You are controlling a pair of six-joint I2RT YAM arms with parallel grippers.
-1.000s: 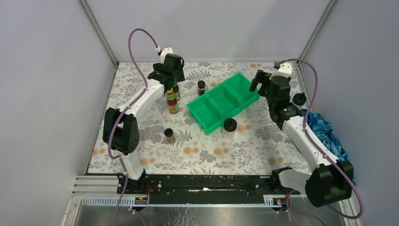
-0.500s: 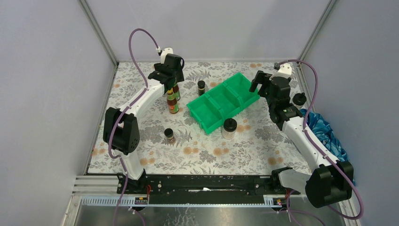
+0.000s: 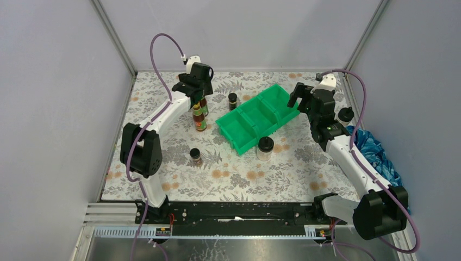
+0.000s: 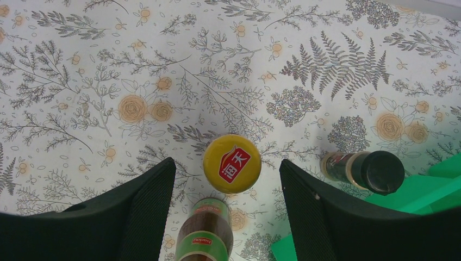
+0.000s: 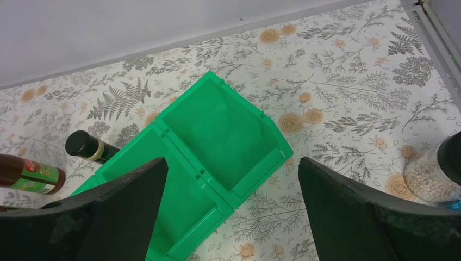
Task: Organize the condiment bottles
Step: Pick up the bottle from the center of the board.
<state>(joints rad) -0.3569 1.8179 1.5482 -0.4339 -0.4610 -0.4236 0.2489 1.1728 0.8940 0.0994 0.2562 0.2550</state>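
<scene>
- While poised over the upper left of the floral bench (image 3: 239, 182) in the top view, holds nothing in the left gripper (image 4: 227, 166): jaws wide, one on each side of the yellow cap of a brown bottle (image 4: 231, 163), clear of both sides.
- Upright at the centre of the left wrist view, that bottle, with a red mark on the cap.
- At the bottom edge of the same view, just beside it: a second brown bottle (image 4: 205, 234) with a red-green label, cap out of frame.
- Diagonally across the middle of the top view: a green bin (image 3: 260, 113), three compartments in a row from lower left to upper right.
- Near the bin's upper-left side, right of the brown pair: a short dark jar (image 3: 232, 100) with a black cap, standing on the bench.
- Lower left of centre in the top view, well apart from the rest: another short dark jar (image 3: 195, 156).
- Just beside the bin's lower corner: a clear jar (image 3: 265, 148) with a black lid.
- At the right edge of the bench, next to a blue cloth (image 3: 375, 147): a second clear jar (image 3: 346, 114), pale grains inside visible at the right edge of the right wrist view.
- Upper right of the top view: right gripper (image 5: 231, 163) above the bin's end compartment, jaws wide, gripping nothing.
</scene>
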